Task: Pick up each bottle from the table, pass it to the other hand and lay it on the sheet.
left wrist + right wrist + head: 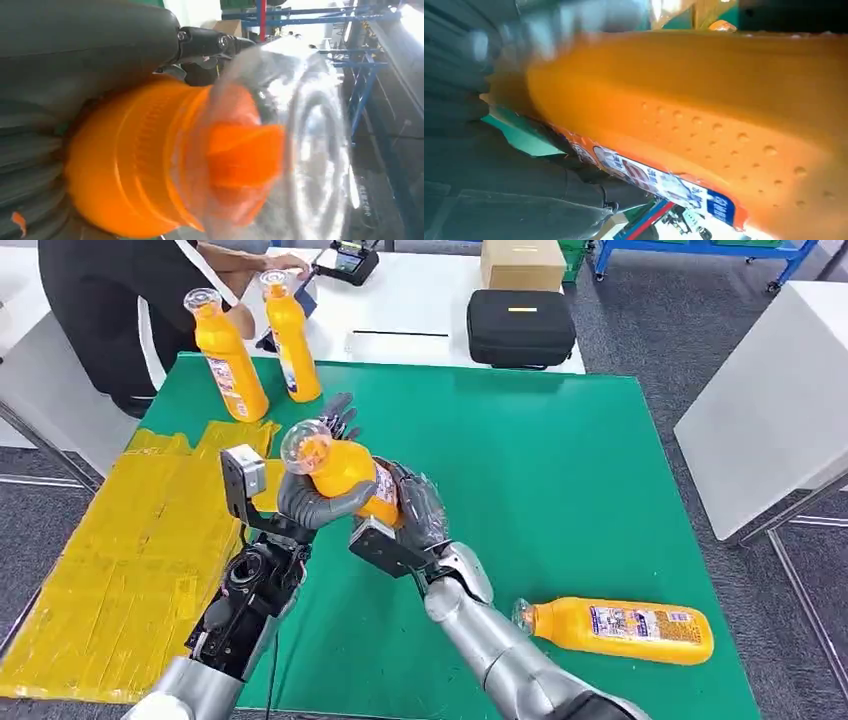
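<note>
Nearest: spare bottle (612, 628) lying on its side on the green table (560, 470), by the right forearm, cap toward the left; label printed but too small to read.

Mid: held bottle (345, 470) in the air over the table, tilted, clear cap (305, 443) toward the left; both hands on it; left hand (318, 502) wraps the neck and shoulder just under the cap, thumb across the front; right hand (415, 505) closed round the lower body and label; handover in progress, I judge, neither has let go.

Handling, my read: rigid plastic, full-looking so moderately heavy; smooth and a bit slippery; dimpled body in the right wrist view should help grip; clear overcap looks thin, keep fingers off it, grip the body or shoulder.

Label in the right wrist view: blue and red print, blurred, unreadable.

Left: yellow sheet (120, 560) over the table's left edge, no bottle on it.

Far: two upright bottles (255, 345) at the far left corner of the table; a person (120, 300) beside them; black case (520, 327) and cardboard box (522, 262) on the white table beyond.
</note>
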Controlling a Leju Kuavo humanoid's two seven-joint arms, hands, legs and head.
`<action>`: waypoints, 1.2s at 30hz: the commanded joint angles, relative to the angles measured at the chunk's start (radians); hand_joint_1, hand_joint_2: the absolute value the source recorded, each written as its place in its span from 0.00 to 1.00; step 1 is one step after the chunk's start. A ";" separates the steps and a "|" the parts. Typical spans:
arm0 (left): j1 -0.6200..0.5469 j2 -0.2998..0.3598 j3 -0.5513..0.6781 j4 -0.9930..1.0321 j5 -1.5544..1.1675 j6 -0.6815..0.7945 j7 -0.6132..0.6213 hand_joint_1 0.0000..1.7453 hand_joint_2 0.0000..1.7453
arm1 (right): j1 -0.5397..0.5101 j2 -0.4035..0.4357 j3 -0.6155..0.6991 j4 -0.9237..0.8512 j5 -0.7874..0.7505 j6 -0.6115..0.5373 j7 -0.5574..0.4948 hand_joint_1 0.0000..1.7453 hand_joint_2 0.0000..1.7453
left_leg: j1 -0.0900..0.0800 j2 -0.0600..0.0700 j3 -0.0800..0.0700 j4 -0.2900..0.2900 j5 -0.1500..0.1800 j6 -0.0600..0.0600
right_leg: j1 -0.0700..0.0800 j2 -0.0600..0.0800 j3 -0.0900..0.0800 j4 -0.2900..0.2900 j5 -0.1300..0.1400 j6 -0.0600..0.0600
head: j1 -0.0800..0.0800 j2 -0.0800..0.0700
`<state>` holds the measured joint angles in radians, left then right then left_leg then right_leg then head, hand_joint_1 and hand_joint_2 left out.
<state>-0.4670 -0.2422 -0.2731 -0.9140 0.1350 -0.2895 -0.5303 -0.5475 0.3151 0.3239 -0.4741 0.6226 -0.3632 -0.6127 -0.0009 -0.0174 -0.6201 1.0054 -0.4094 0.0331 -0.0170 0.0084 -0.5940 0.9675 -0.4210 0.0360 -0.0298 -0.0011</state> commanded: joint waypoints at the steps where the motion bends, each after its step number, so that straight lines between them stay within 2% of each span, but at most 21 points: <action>1: -0.066 0.008 -0.019 0.082 0.005 0.001 0.011 0.00 1.00 | 0.019 0.011 0.126 -0.052 0.018 0.008 -0.017 1.00 1.00 | 0.000 0.002 0.004 0.000 -0.002 -0.002 | 0.001 0.000 0.004 0.000 -0.002 -0.002 | 0.000 0.000; 6: -0.078 0.002 -0.023 0.101 0.009 -0.003 0.007 0.01 1.00 | 0.035 -0.002 0.138 -0.072 0.011 0.012 0.011 1.00 1.00 | 0.001 0.001 0.005 0.000 -0.002 -0.002 | 0.001 -0.001 0.005 0.000 -0.002 -0.002 | 0.000 0.000; 7: -0.079 0.001 -0.021 0.103 0.009 0.002 0.006 1.00 1.00 | 0.036 -0.005 0.136 -0.067 0.008 0.010 0.012 1.00 1.00 | 0.001 0.001 0.003 0.000 -0.001 -0.001 | 0.001 -0.001 0.003 0.000 -0.001 -0.001 | 0.000 0.000; 36: -0.050 0.018 0.000 0.061 0.021 0.025 -0.002 1.00 1.00 | 0.059 -0.019 0.110 -0.079 -0.039 0.013 -0.001 1.00 1.00 | 0.001 0.001 0.004 0.000 -0.002 -0.002 | 0.001 -0.001 0.004 -0.001 -0.002 -0.002 | 0.000 0.000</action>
<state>-0.4665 -0.2422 -0.2720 -0.8919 0.1568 -0.2789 -0.5428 -0.5100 0.3120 0.3586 -0.5333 0.5913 -0.3620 -0.5833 -0.0009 -0.0171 -0.6200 1.0054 -0.4094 0.0331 -0.0170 0.0085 -0.5941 0.9674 -0.4210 0.0359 -0.0297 -0.0011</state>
